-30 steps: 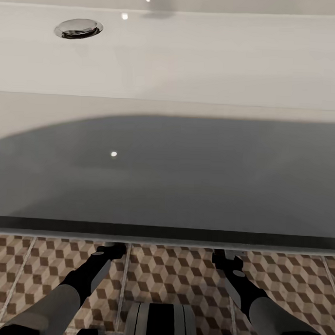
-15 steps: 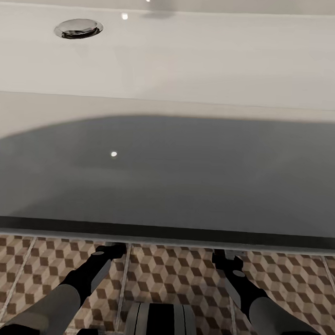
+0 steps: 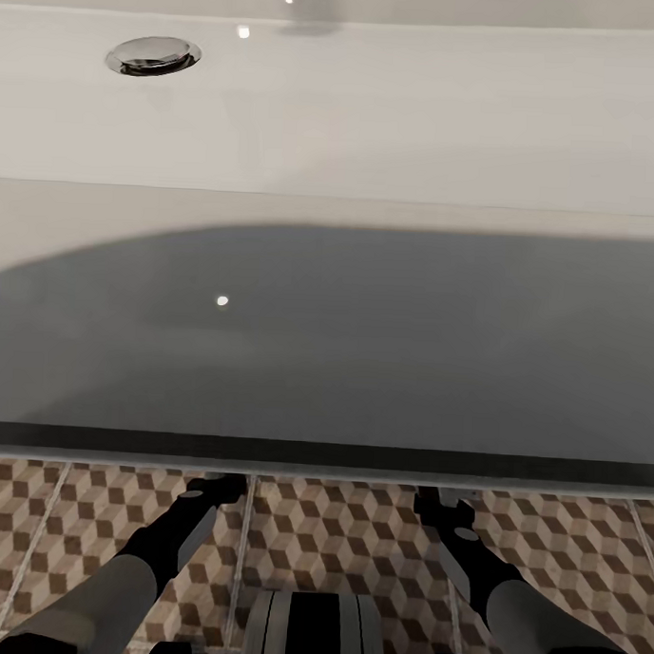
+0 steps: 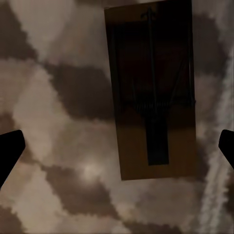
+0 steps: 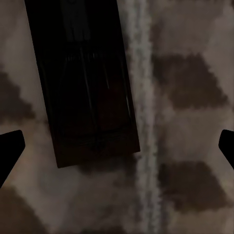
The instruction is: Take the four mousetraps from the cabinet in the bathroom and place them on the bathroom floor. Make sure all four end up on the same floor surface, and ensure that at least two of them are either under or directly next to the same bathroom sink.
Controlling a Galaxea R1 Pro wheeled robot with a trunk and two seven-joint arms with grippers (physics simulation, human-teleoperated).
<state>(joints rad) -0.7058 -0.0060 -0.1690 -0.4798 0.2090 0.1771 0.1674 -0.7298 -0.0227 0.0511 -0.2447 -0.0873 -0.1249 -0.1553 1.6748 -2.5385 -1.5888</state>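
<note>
Two mousetraps (image 4: 153, 92) (image 5: 83, 80) lie flat under the bathroom sink (image 3: 326, 346); my spread-wide grippers (image 4: 117, 148) (image 5: 117, 148) hold nothing; I'd pinch their light, stiff wooden edges.

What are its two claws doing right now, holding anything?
Left gripper: open, holding nothing; a mousetrap lies on the floor.
Right gripper: open, empty, over another mousetrap.

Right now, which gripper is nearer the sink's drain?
Left. The left gripper reaches under the sink's front edge, closer to the drain's side. The right gripper goes under the same edge farther across from the drain.
</note>
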